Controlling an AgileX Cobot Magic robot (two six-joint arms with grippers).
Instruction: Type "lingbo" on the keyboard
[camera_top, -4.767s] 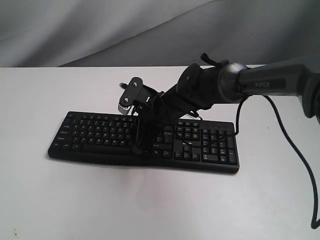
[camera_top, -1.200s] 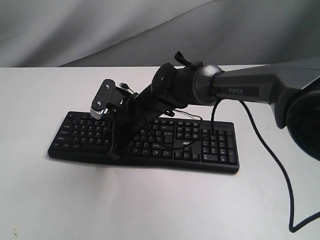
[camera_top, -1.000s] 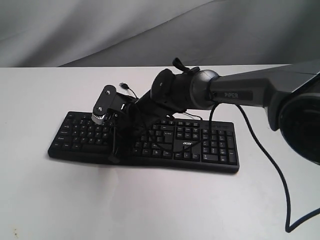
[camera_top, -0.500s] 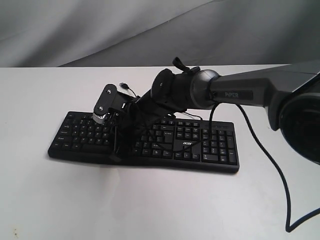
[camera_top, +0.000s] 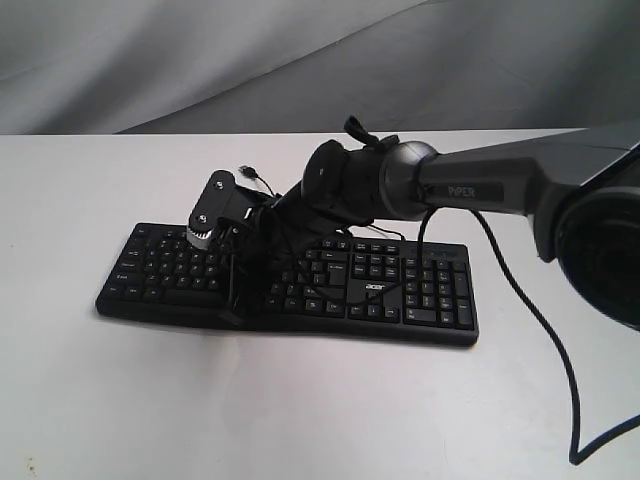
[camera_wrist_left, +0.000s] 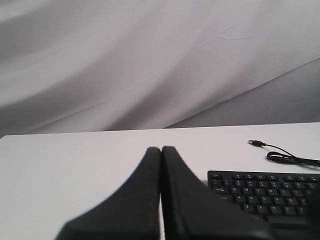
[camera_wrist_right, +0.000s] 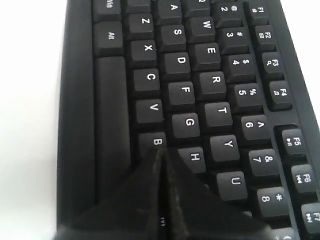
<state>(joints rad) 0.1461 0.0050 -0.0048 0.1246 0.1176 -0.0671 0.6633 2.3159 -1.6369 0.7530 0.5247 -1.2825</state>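
The long black keyboard (camera_top: 400, 292) with a white "acer" logo lies across the middle of the white table. My right gripper (camera_top: 239, 311) reaches across from the right and points down onto the letter block, shut with nothing held. In the right wrist view the shut gripper (camera_wrist_right: 160, 152) has its tips at the edge of the B key (camera_wrist_right: 156, 141), beside H (camera_wrist_right: 195, 157) and above the space bar (camera_wrist_right: 112, 100). My left gripper (camera_wrist_left: 161, 149) is shut and empty, hovering over bare table to one side of the keyboard (camera_wrist_left: 265, 192). It does not show in the exterior view.
The keyboard's thin USB cable (camera_top: 255, 178) curls behind it, its plug (camera_wrist_left: 256, 143) lying loose on the table. The right arm's own black cable (camera_top: 545, 340) hangs over the table at the right. Grey cloth (camera_top: 200, 60) backs the table.
Over several seconds my right gripper has moved left along the keyboard to the B area. In the last second it has barely shifted.
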